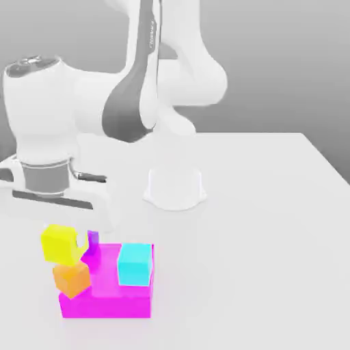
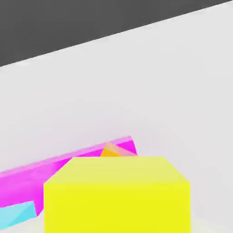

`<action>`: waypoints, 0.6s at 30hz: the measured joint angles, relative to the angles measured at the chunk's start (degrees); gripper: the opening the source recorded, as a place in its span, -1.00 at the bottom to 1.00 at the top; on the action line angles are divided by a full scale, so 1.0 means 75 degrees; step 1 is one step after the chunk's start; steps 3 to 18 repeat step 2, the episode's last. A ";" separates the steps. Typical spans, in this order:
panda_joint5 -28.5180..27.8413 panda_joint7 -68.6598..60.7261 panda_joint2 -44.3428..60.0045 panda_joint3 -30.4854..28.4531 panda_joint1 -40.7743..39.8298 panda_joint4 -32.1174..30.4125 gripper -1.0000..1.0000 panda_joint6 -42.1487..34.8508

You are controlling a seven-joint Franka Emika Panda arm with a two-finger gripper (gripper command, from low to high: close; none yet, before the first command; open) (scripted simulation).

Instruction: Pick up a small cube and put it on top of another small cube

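The small yellow cube (image 1: 58,247) (image 2: 116,195) is at the exterior view's left, held above the orange cube (image 1: 71,279), which is tilted and leans against the magenta block. My gripper (image 1: 61,238) reaches down over the yellow cube and is shut on it, with a white finger (image 1: 78,238) against its right face. In the hand view the yellow cube is very close to the camera, and a corner of the orange cube (image 2: 111,151) peeks out beyond it.
A flat magenta block (image 1: 106,297) (image 2: 68,168) carries a cyan cube (image 1: 135,264) (image 2: 16,214). A small purple cube (image 1: 93,238) sits behind the finger. The arm's white base (image 1: 174,188) stands mid-table. Bare white table stretches to the exterior view's right.
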 joint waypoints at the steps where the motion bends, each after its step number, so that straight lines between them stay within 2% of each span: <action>1: 0.0000 0.0000 0.0000 0.0000 0.0000 0.0000 1.00 0.0000; 18: 0.0000 0.0000 0.0000 0.0000 0.0000 0.0000 1.00 0.0000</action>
